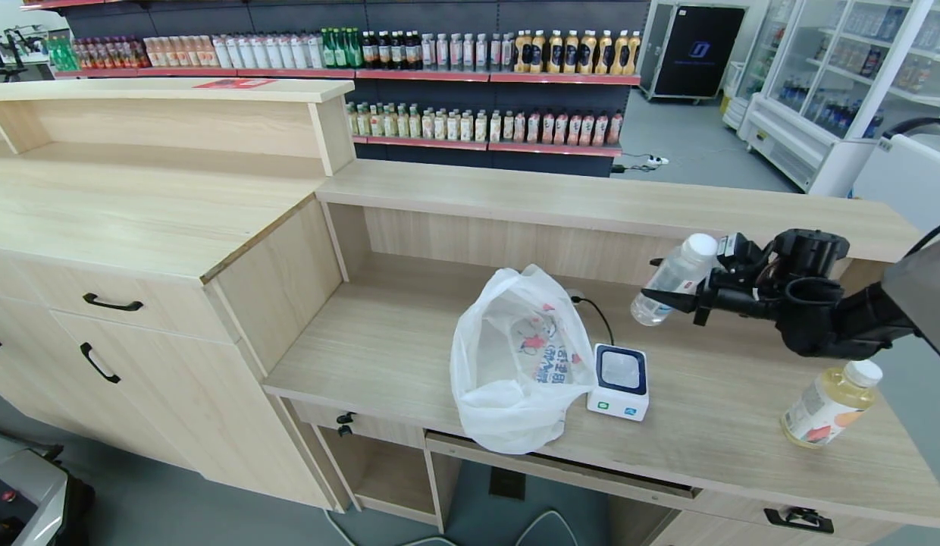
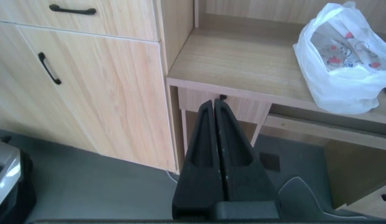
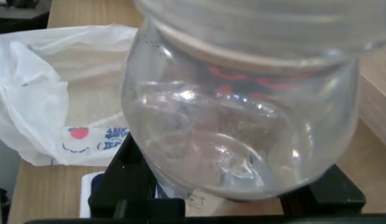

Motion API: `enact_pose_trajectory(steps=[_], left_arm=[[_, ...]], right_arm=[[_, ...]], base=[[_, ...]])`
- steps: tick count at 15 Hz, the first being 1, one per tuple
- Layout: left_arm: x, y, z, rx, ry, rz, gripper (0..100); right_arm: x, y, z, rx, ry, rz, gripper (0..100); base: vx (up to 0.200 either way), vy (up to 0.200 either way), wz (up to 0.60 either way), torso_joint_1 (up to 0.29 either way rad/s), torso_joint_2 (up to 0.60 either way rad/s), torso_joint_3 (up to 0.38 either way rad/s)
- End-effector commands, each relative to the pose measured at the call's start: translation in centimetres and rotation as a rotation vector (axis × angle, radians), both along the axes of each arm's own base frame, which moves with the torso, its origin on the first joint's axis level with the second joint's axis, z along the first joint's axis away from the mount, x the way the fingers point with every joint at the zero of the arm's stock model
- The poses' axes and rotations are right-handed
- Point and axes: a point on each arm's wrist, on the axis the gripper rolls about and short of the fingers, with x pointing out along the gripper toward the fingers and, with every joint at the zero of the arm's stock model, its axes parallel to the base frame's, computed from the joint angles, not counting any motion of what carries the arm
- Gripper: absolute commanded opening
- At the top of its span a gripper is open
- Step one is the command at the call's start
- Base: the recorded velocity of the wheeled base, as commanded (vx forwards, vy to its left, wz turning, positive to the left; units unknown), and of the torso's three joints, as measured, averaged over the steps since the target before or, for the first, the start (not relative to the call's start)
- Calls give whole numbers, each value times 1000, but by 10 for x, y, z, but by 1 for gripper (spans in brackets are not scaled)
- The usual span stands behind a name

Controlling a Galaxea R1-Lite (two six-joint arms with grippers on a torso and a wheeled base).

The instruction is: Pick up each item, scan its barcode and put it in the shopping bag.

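1. We find the right gripper (image 1: 650,278) over the rear right part of the counter (image 1: 728,394), with its jaws clamped on the water bottle (image 1: 671,282).
2. The water bottle is clear with a white cap. It hangs free of the counter surface and is tilted, the cap higher than the base. In the right wrist view its rounded shoulder shows above the dark jaws.
3. We find the left gripper (image 2: 214,106) off the front left corner of the counter, facing the cabinet front (image 2: 106,93). Its jaws are pressed together and hold nothing.
4. The shopping bag (image 1: 515,364) is white plastic with red and blue print. It stands at the front edge of the counter, left of centre, with its mouth open upward. Its lower part bulges slightly past the front edge.
5. The scanner (image 1: 620,379) is a white block with a dark-framed window on top. It lies flat just beside the bag, on the side toward the right end, and the bag film touches it. A black cable (image 1: 599,315) runs from it toward the rear of the counter.
6. The juice bottle (image 1: 828,406), yellow with a white cap, stands on the counter near the front right corner, well apart from the scanner.
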Motion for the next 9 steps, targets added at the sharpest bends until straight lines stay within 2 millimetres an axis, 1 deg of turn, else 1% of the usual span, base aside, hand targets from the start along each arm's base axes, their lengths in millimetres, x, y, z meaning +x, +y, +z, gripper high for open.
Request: enact_pose_trajectory(steps=[1,4,6,9], left_arm=[[0,0,0,0,0,1,0],[0,0,0,0,0,1,0],[0,0,0,0,0,1,0],[0,0,0,0,0,1,0]], right_arm=[[-32,-3,30,47,67,-72,0],[-64,-3,32,137,249,-193,0],[-82,1,33,193,338,-267,0],[-91,2,41,203,337,-331,0]], base=[[0,0,0,0,0,0],[0,0,0,0,0,0],[0,0,0,0,0,0],[0,0,0,0,0,0]])
